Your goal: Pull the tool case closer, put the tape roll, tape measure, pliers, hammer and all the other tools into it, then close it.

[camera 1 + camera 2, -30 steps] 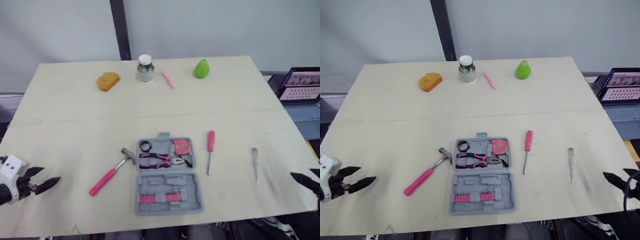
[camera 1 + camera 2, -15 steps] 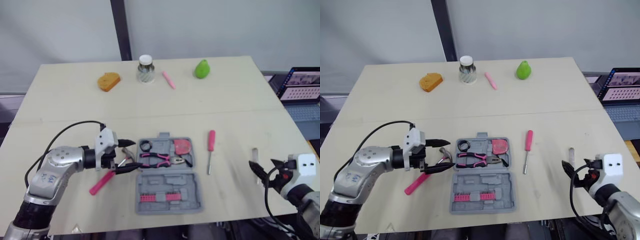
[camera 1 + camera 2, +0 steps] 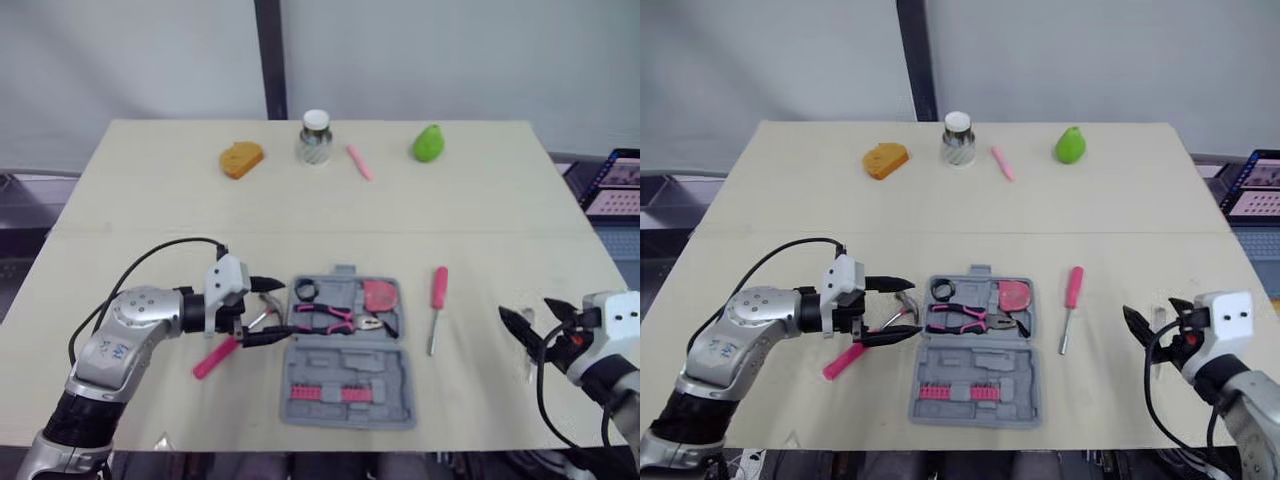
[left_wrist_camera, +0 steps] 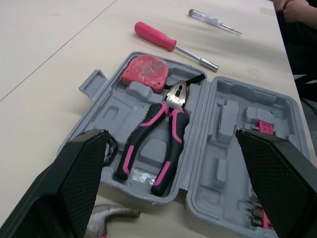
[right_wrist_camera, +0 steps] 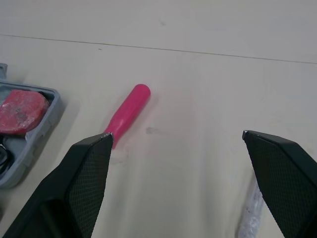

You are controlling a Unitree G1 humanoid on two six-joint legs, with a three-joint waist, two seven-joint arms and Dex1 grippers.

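- The counter (image 3: 150,220) is a pale wooden top on which everything is laid out.
- The tool case (image 3: 345,362) is seen lying open and flat near the front edge, roughly in the middle, with its far half holding tools and its near half holding a row of pink bits (image 3: 342,392).
- The left jaws are held wide apart just left of the case, with nothing gripped; the head of the hammer is seen low between the two fingers, and whether it is touched cannot be told.
- The right jaws are likewise spread wide and empty, held near the counter's right edge.
- The hammer (image 3: 215,357) is found on the counter beside the case's left side, its pink handle angled toward the front left.
- A pink-handled screwdriver (image 3: 437,300) is laid on the counter just right of the case.
- The pliers (image 3: 335,318) are seated in the far half of the case.
- A clear-handled screwdriver (image 4: 214,20) is seen on the counter close beside the right jaws.
- The tape measure (image 3: 378,295) is set in the case's far right corner.
- The tape roll (image 3: 306,291) is set in the far left corner.
- Along the far edge are placed an orange block (image 3: 242,159), a jar (image 3: 314,138), a pink marker (image 3: 359,162) and a green pear (image 3: 428,144).
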